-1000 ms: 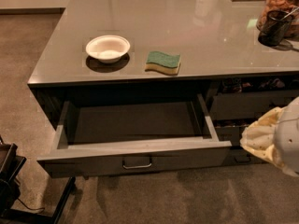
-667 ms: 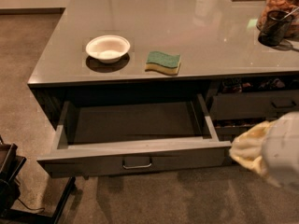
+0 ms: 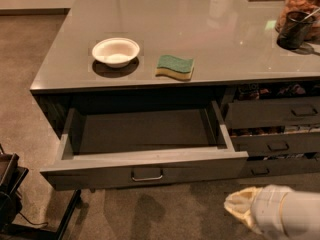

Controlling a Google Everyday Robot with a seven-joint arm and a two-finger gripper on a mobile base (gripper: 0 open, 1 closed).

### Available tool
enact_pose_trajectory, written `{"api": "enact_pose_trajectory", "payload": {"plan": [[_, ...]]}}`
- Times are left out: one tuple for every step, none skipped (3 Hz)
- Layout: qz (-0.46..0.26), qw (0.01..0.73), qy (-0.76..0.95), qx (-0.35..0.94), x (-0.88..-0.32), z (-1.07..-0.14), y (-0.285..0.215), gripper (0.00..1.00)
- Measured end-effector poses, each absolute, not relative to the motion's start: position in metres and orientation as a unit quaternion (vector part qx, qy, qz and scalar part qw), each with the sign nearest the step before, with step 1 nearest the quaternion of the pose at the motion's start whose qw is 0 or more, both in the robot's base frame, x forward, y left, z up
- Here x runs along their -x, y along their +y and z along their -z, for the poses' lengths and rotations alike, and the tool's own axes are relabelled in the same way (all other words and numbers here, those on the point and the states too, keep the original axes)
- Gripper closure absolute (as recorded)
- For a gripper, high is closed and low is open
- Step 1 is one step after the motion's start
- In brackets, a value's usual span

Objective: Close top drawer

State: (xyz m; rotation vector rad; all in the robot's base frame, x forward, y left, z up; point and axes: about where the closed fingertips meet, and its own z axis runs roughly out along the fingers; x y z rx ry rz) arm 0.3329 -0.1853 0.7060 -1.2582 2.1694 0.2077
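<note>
The top drawer (image 3: 145, 171) is pulled wide open under the grey counter. Its long dark grey front carries a small silvery bar handle (image 3: 147, 175) at centre. The deep box (image 3: 145, 131) looks empty inside. My gripper (image 3: 241, 207) is at the lower right of the camera view, below and to the right of the drawer front's right end. Only its pale yellowish tip and the white arm segment (image 3: 285, 216) behind it show. It is apart from the drawer and touches nothing I can see.
A white bowl (image 3: 116, 51) and a green-and-yellow sponge (image 3: 175, 66) lie on the counter (image 3: 200, 24). A dark cup (image 3: 294, 29) stands at its right. Narrower dark drawers (image 3: 275, 114) sit right of the top drawer. A black stand (image 3: 10, 194) is at lower left.
The arm has moved down and to the left, from beside the right-hand drawers to the floor area below the drawer front's right end. The drawer has stayed open.
</note>
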Motion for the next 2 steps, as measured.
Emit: {"api": "enact_pose_trajectory", "payload": {"plan": [[-0.088,0.332,0.826,0.447,-0.3408,-0.6844,-0.1905,1.00],[-0.087,0.332,0.826,0.446,-0.3407,-0.6845,-0.1911,1.00]]}}
